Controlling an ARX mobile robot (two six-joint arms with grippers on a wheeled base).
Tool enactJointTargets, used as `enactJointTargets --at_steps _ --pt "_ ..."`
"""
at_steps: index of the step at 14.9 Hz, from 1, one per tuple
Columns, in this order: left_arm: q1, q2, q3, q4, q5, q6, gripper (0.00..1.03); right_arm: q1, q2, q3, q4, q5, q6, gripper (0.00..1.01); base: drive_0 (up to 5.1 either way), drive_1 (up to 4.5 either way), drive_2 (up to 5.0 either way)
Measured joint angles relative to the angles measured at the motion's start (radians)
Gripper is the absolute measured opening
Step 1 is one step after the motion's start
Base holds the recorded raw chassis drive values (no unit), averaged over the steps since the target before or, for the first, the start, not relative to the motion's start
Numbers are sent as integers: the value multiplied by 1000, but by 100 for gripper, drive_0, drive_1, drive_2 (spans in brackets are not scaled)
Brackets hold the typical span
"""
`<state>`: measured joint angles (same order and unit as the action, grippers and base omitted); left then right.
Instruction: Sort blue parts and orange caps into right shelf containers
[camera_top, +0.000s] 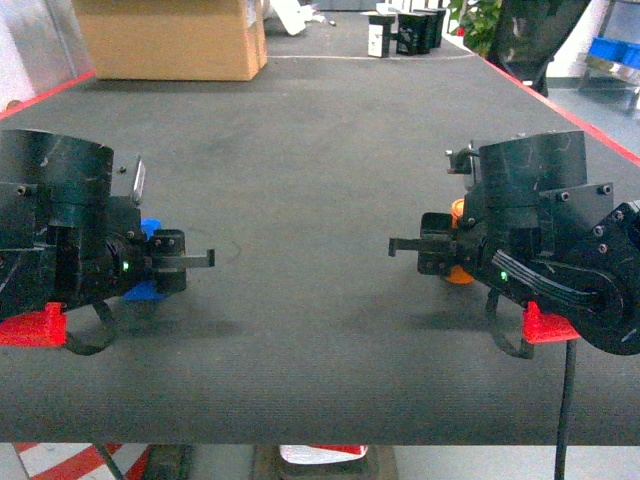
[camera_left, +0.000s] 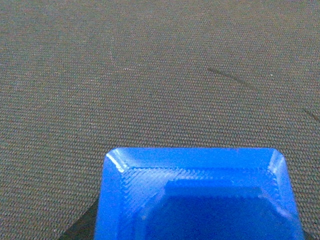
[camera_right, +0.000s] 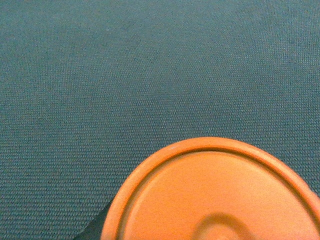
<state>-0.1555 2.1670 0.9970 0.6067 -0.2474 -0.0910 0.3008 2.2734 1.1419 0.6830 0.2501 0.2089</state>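
Blue part (camera_top: 149, 231) at left gripper (camera_top: 185, 262), mid-left of head view; orange cap (camera_top: 459, 273) at right gripper (camera_top: 415, 248), mid-right. Jaws' state: cannot tell. Dark woven surface (camera_top: 320, 150). Advice: confirm firm grasp before lifting; bins not visible.

An orange cap (camera_right: 220, 200) fills the lower right of the right wrist-mounted view, cut off by the bottom and right edges. Its flat round face has a raised rim, and a shallow curved mark shows near the bottom edge. Above and left of the cap spreads the dark woven worktop (camera_right: 100, 75). A dark shadow lies at the cap's lower left.
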Motion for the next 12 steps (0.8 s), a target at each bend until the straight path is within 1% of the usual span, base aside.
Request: enactJointTargets --at_steps 1,2,3,4,5,6,7,8,9,10,11,12 --pt "0 -3 -1 1 1 -7 42 0 -8 -16 6 0 -1 42 0 0 0" --pt "0 -7 -9 17 -5 -14 42 0 -22 -38 14 0 -10 42 0 0 0" --pt "4 -26 -36 38 -18 -27 42 0 -43 -66 30 5 -19 42 0 0 0" --pt "6 -59 -76 80 -44 -37 42 -2 -89 -114 59 15 -21 42 0 0 0" --pt "7 -124 -134 151 -82 -35 42 -7 -145 -164 85 21 -20 42 0 0 0" --pt "6 -200 -187 225 -106 -28 42 -7 -234 -235 119 36 -20 42 0 0 0" --pt "4 -314 -253 299 -122 -27 42 -6 -322 -303 149 39 -20 42 0 0 0" --pt "-10 -452 -322 328 -141 -19 42 -6 -440 -387 165 53 -23 42 0 0 0" --pt "-23 -594 -393 314 -156 -9 42 -6 -568 -475 163 64 -22 42 0 0 0" --pt "-38 -751 -470 263 -172 13 42 -6 -727 -578 129 85 -22 42 0 0 0" --pt "-38 -900 -525 191 -187 29 42 -5 -895 -671 69 118 -22 42 0 0 0" --pt "-23 -1195 -562 32 -191 43 42 -7 -1217 -797 -102 169 -27 42 0 0 0"
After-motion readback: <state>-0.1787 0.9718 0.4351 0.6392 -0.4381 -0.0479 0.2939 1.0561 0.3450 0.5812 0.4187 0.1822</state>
